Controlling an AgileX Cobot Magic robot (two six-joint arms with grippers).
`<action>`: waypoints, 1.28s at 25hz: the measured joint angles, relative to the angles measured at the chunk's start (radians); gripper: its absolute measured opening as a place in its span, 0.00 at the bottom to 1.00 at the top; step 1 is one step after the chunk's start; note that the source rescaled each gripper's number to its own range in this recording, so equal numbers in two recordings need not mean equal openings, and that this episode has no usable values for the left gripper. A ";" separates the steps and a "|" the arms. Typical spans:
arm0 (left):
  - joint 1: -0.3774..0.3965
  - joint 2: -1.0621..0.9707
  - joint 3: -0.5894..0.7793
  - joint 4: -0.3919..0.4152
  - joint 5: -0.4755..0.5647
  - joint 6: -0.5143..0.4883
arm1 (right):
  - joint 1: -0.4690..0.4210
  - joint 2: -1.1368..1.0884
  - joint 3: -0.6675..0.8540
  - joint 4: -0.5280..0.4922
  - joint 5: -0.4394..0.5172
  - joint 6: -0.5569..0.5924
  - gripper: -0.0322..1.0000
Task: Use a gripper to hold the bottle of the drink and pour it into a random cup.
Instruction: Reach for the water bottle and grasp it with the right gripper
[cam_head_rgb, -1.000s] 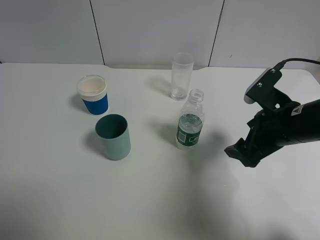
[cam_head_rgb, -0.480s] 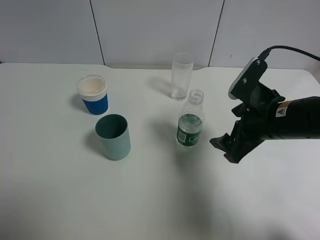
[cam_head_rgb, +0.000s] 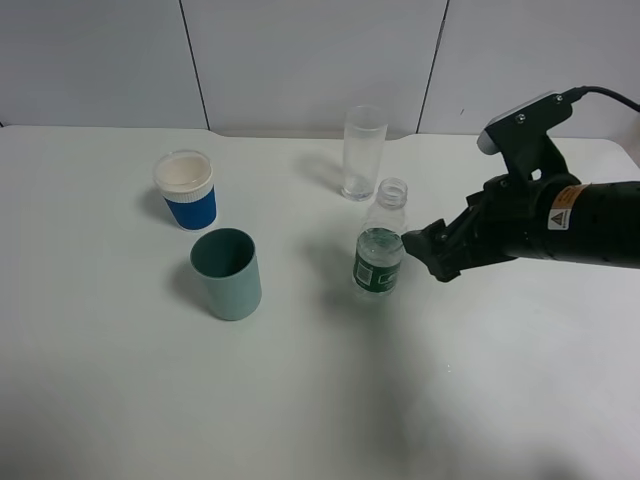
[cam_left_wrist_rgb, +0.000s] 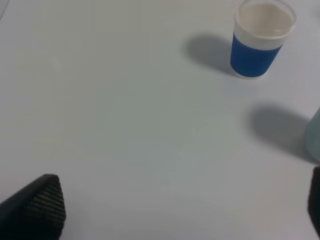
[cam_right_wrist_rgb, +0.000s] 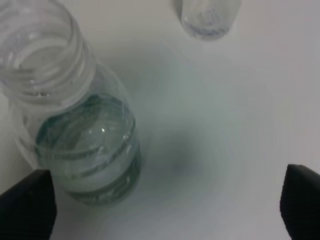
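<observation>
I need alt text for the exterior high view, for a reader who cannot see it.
A black right gripper, open, is just right of an uncapped bottle on a white table, not gripping it. A teal cup, a blue-sleeved paper cup and a tall clear glass stand nearby.

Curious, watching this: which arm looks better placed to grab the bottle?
The right. The right hand, open, is just beside the bottle and aimed at it. The left hand is off by the blue cup, bottle nowhere in its view.
</observation>
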 joint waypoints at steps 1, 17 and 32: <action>0.000 0.000 0.000 0.000 0.000 0.000 | 0.005 0.000 0.000 -0.016 0.000 0.018 1.00; 0.000 0.000 0.000 0.000 0.000 0.000 | 0.081 0.003 0.123 -0.110 -0.174 0.008 1.00; 0.000 0.000 0.000 0.000 0.000 0.000 | -0.074 0.063 0.201 -0.323 -0.354 0.067 1.00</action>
